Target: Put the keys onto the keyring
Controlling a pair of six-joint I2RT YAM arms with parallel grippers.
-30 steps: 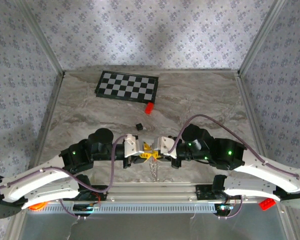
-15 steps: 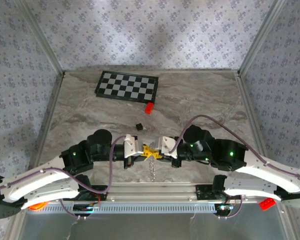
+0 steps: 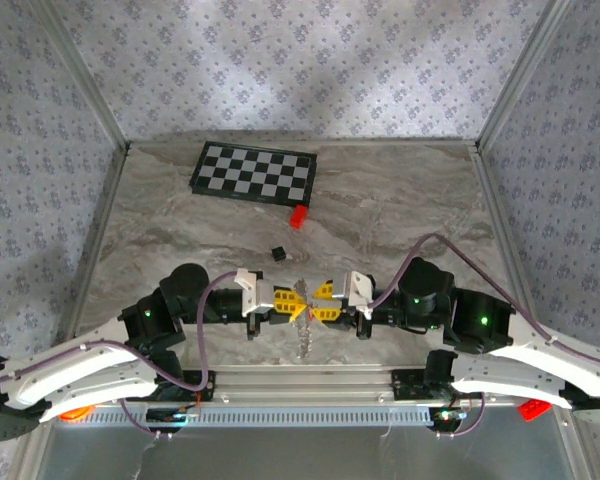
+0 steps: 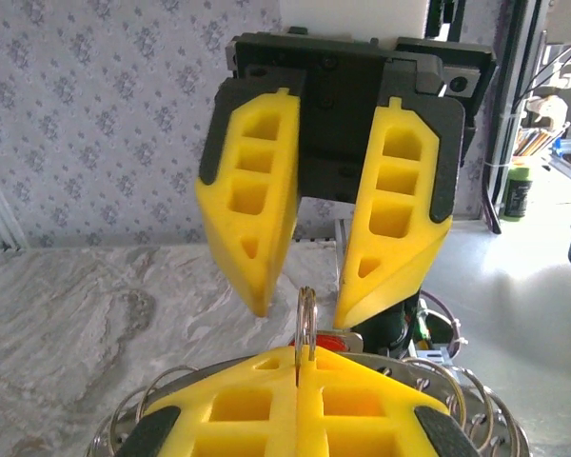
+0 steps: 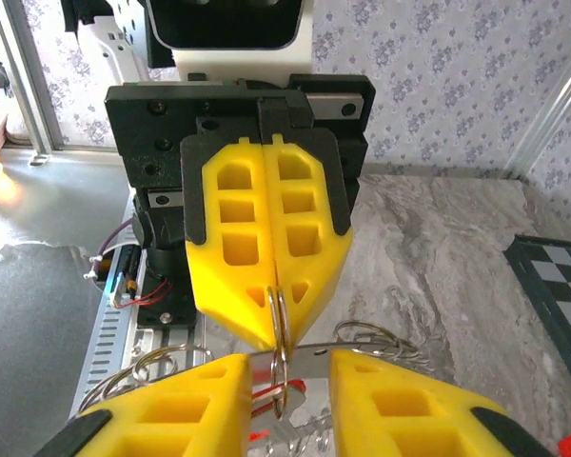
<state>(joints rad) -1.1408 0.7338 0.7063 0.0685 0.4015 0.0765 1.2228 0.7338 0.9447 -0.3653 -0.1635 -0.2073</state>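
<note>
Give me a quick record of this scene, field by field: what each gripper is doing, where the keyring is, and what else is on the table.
left gripper: shut on the keyring, pinching one upright ring
right gripper: open, fingers either side of that ring
keyring: between the two grippers, other loops hanging from it
key: small red piece by the ring; threaded or not, cannot tell
table: checkerboard at far side, red block by its corner, black cube nearer the arms
</note>
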